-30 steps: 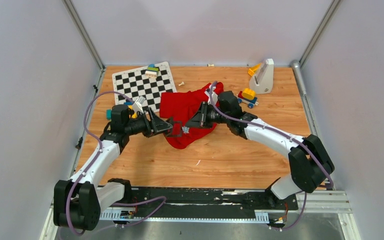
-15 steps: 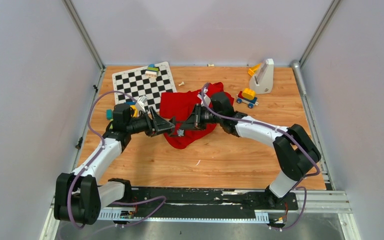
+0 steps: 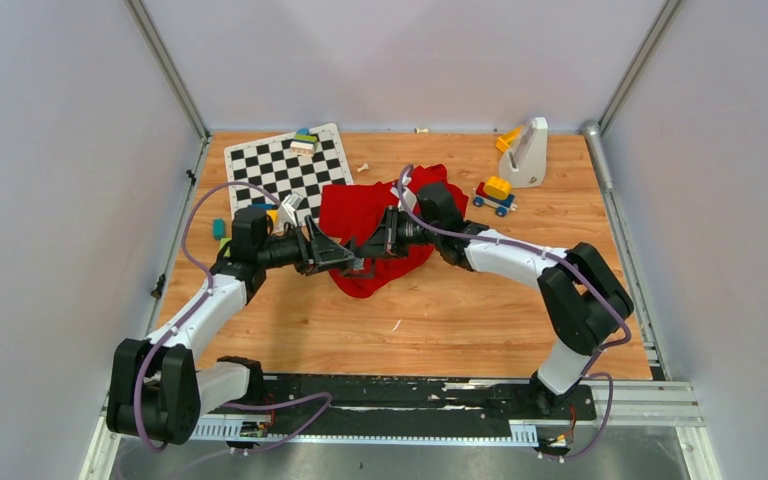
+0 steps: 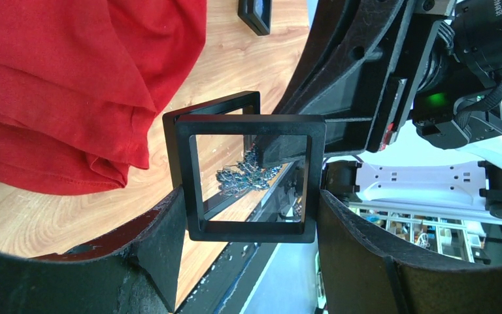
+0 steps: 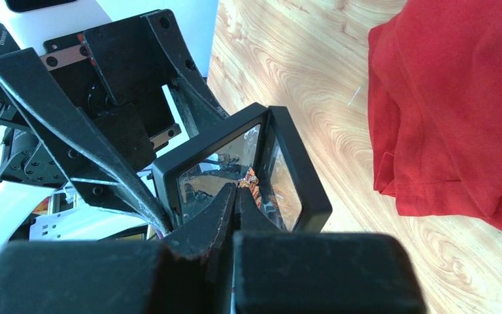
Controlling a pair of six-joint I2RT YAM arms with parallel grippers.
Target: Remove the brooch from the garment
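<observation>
The red garment (image 3: 370,212) lies crumpled at mid table; it also shows in the left wrist view (image 4: 72,85) and the right wrist view (image 5: 457,104). My left gripper (image 3: 343,258) (image 4: 251,226) is partly open around a black square display case (image 4: 248,124) (image 5: 301,180) with clear film, holding it by its sides with its two halves apart. My right gripper (image 3: 368,252) (image 5: 237,191) is shut on the silvery brooch (image 4: 242,176) (image 5: 253,178), and its tips reach between the case halves. The brooch is off the garment, held up above the table.
A chessboard (image 3: 285,165) with toy blocks (image 3: 303,140) lies at the back left. A white stand (image 3: 526,152) and a toy car (image 3: 495,193) are at the back right. A teal block (image 3: 218,228) sits by the left arm. A small white peg (image 3: 364,167) lies behind the garment.
My right gripper has moved left with the brooch, up to the case held by the left gripper. The brooch now sits between the case halves. The left gripper shifted slightly right.
</observation>
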